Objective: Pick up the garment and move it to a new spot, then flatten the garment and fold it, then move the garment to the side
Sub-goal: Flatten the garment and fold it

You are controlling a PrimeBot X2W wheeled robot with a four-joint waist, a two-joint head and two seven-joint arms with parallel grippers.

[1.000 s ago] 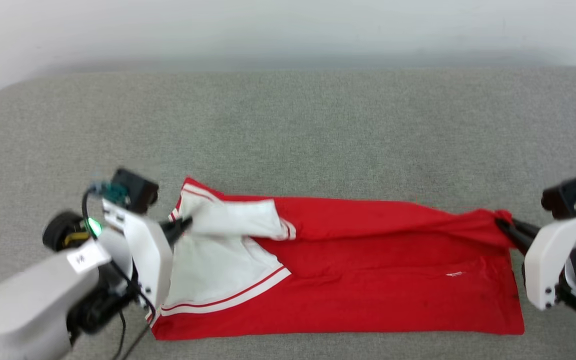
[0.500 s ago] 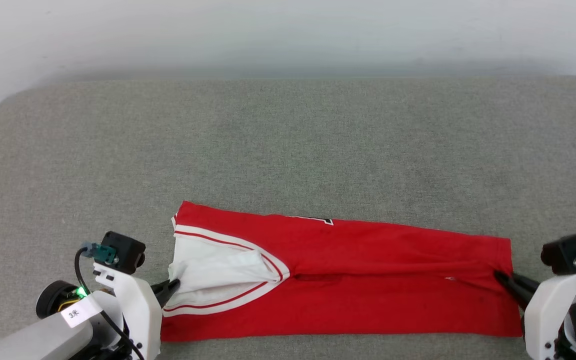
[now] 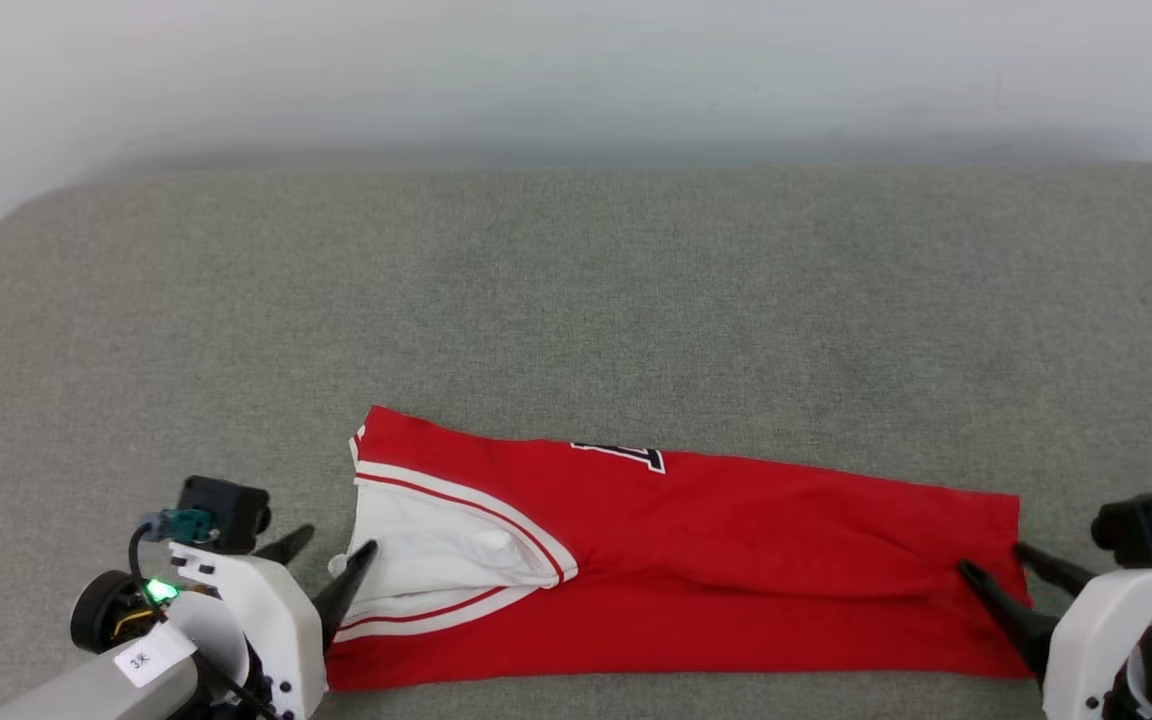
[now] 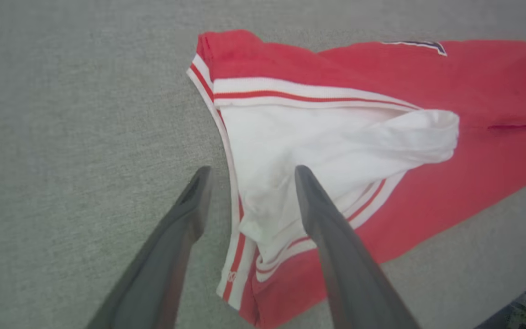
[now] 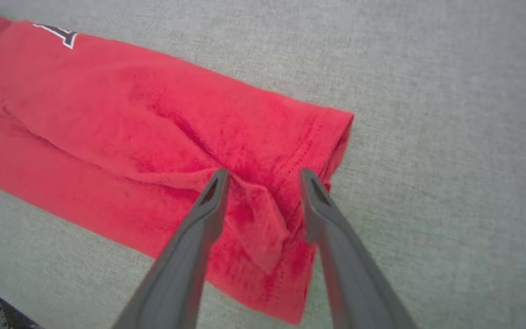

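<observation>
**Item: garment**, red T-shirt with a white sleeve. Lies folded into a long band on the grey fabric worktop. It stretches from the left gripper across to the right gripper, flat between the two. A small dark-and-white print shows at the edge farthest from both grippers. Sleeve end toward the left gripper, hem end toward the right gripper.

**Item: left gripper.** Fingers spread wide, grasping nothing. In the left wrist view the striped sleeve edge of the garment runs up between the two fingers. One finger stands over bare worktop just outside the sleeve, the other over the white sleeve. Whether the tips touch the cloth cannot be told.

**Item: right gripper.** Fingers apart, clamping nothing. In the right wrist view they straddle the hem corner of the garment, where a puckered ridge of red cloth stands up between them. The stitched hem runs just inside the outer finger. The print lies about midway along the band.
</observation>
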